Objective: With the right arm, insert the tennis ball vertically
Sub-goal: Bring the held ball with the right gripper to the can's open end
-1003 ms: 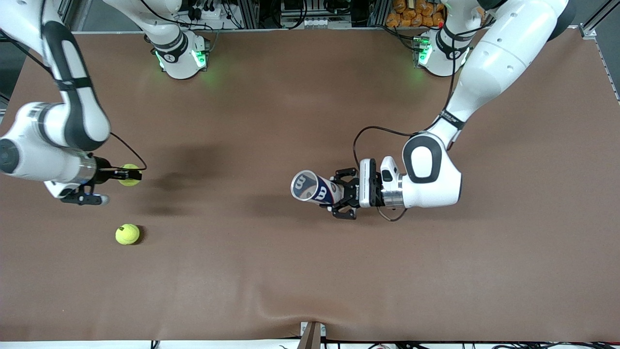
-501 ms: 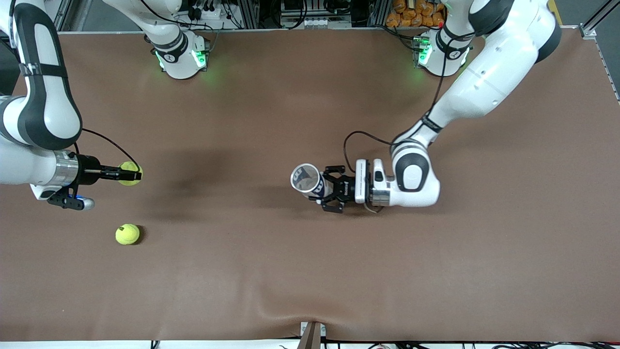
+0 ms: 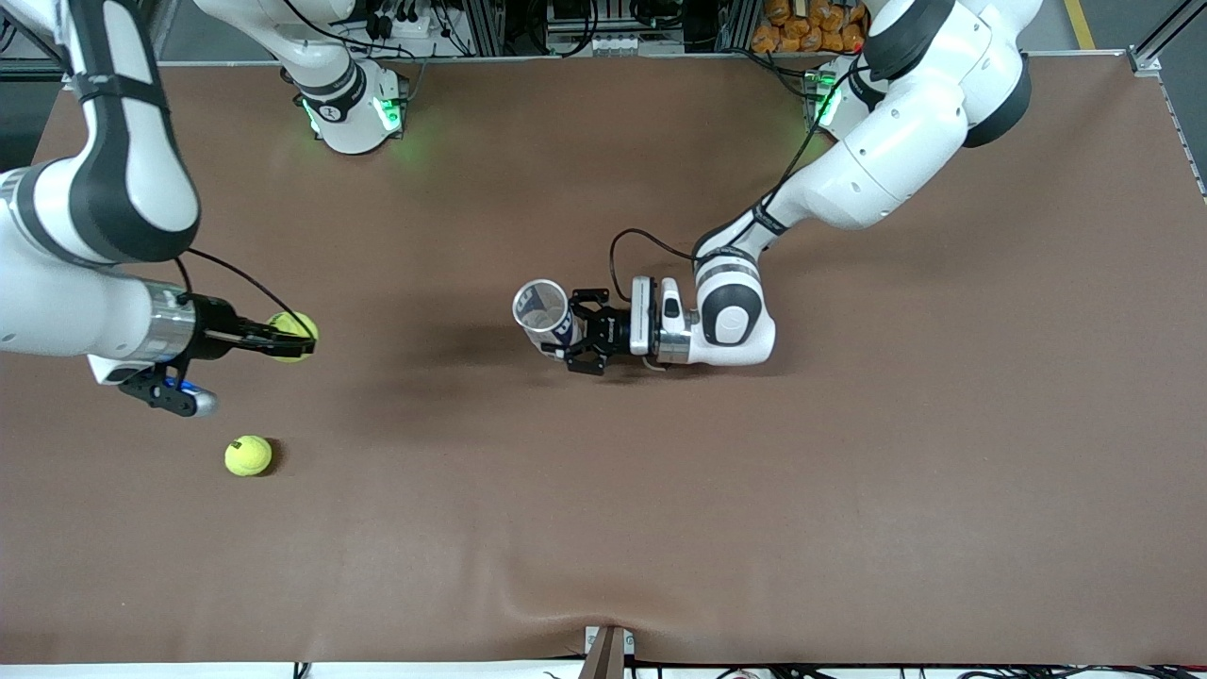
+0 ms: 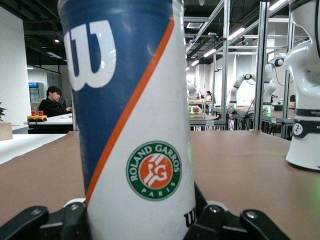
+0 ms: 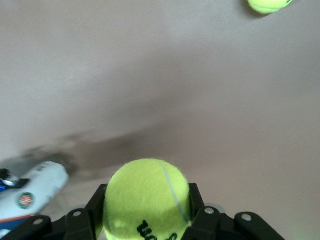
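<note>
Now | right end effector (image 3: 300, 343) clamps tennis ball (image 3: 291, 337) | left end effector (image 3: 577, 332) grips tube (image 3: 544, 314)

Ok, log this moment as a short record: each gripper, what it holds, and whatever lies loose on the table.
right gripper: shut on tennis ball, up over the right arm's end of the table
left gripper: shut on ball can, over mid-table
ball can: open mouth up, upright in the left wrist view
second tennis ball: loose on the table, nearer the front camera than the held ball
insertion: not yet done
</note>
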`<state>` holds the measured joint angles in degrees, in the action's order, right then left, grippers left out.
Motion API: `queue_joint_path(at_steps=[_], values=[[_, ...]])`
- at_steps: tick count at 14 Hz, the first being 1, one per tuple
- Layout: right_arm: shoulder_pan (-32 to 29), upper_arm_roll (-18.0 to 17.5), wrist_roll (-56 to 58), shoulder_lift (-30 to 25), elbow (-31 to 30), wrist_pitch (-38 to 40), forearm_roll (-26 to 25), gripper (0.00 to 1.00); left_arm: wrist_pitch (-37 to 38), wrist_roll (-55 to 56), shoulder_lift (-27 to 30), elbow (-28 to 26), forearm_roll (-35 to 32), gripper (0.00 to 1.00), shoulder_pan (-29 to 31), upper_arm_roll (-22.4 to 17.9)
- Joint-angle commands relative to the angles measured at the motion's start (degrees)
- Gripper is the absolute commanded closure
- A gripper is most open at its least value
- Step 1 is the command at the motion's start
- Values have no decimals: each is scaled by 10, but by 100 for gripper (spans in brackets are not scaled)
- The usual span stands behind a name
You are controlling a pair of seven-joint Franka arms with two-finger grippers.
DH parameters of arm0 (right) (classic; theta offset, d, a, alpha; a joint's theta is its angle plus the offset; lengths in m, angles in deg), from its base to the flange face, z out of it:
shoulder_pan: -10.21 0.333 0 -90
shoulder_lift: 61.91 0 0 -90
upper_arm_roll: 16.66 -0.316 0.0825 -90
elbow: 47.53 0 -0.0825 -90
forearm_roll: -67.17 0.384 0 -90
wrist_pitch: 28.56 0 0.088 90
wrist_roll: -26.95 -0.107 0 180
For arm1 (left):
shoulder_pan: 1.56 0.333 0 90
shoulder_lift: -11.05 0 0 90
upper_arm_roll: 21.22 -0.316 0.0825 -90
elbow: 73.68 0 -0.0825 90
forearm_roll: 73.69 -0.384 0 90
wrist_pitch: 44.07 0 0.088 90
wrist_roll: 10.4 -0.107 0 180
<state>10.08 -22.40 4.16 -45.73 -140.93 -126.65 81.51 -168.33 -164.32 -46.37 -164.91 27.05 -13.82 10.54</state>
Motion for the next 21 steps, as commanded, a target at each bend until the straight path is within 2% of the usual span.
queue_joint_path(at_steps=[1, 6, 8, 10, 11, 13, 21], values=[[48, 4, -86, 2, 30, 11, 5, 91, 6, -32, -25, 15, 40, 34, -22, -2], [146, 5, -204, 3, 47, -8, -7, 91, 6, -58, -39, 21, 47, 32, -44, -35], [176, 5, -253, 3, 47, -31, -9, 91, 6, -77, -50, 22, 87, 31, -66, -35], [214, 5, -291, 5, 47, -47, -44, 91, 4, -135, -53, 22, 145, 31, -89, -52], [238, 5, -308, 7, 47, -47, -77, 91, 6, -137, -53, 22, 160, 31, -106, -70], [277, 5, -362, 14, 46, -57, -119, 91, 6, -137, -54, 28, 164, 30, -113, -78], [304, 5, -411, 17, 12, -56, -122, 90, 33, -136, -59, 27, 154, 30, -101, -79]])
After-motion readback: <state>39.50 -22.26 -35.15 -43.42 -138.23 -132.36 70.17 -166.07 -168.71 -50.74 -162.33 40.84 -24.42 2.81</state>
